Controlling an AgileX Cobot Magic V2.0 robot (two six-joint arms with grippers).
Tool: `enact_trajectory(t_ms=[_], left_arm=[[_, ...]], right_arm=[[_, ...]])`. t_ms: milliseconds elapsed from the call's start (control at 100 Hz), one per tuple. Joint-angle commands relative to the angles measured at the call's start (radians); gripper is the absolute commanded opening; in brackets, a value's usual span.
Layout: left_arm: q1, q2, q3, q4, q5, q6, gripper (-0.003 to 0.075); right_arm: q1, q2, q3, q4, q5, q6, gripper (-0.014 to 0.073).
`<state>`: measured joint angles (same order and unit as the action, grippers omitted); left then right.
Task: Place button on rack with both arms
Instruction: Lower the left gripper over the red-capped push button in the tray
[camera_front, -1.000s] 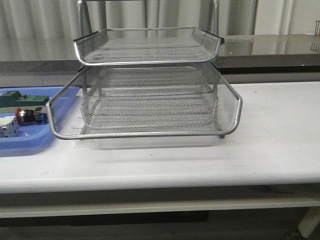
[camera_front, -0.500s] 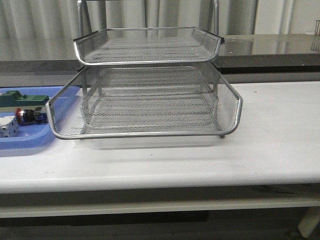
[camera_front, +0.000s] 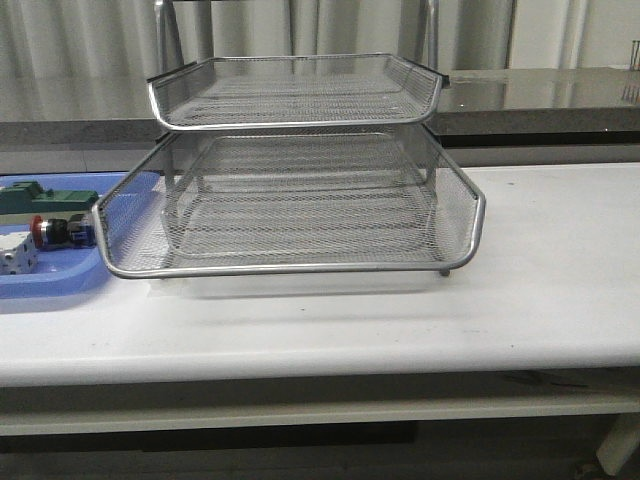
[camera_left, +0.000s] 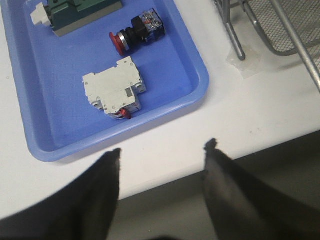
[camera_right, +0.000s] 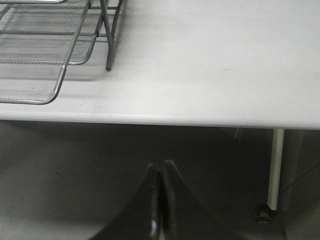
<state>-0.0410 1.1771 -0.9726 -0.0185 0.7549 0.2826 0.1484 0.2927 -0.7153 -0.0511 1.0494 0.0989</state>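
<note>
Nothing has moved. Only my left wrist view shows my left gripper (camera_left: 162, 150) half open near the red-headed black button (camera_left: 136, 34) in the flat blue plastic tray (camera_left: 165, 45); my right gripper (camera_right: 160, 167) is closed, empty.

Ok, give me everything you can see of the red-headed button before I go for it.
The button lies on its side in the blue tray, untouched. It has a red mushroom head, a black cylindrical body and a blue-black rear block with shiny metal contacts; it looks like plastic. Its head points toward the tray's middle, its rear block toward the tray wall nearest the rack. The green block lies close on one side, the white breaker-like part on the other, with gaps showing. The left hand hangs open, off the tray, over the table edge.
</note>
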Motion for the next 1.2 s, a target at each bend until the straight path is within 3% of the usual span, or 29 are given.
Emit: enact_trajectory(t_ms=[0, 360, 790, 1190], left_arm=[[0.0, -0.017, -0.034, -0.02, -0.061, 0.004, 0.0527], [0.0, 0.077, -0.125, -0.051, -0.05, 0.138, 0.053], [0.0, 0.496, -0.644, -0.046, 0.233, 0.469, 0.053], [0.0, 0.806, -0.957, -0.001, 0.359, 0.52, 0.053]], right_arm=[[-0.001, 0.012, -0.03, -0.013, -0.065, -0.001, -0.0071], [-0.001, 0.012, -0.03, -0.013, -0.065, -0.001, -0.0071], [-0.001, 0.012, -0.03, -0.013, -0.065, -0.001, -0.0071], [-0.001, 0.012, -0.03, -0.013, -0.065, -0.001, -0.0071]])
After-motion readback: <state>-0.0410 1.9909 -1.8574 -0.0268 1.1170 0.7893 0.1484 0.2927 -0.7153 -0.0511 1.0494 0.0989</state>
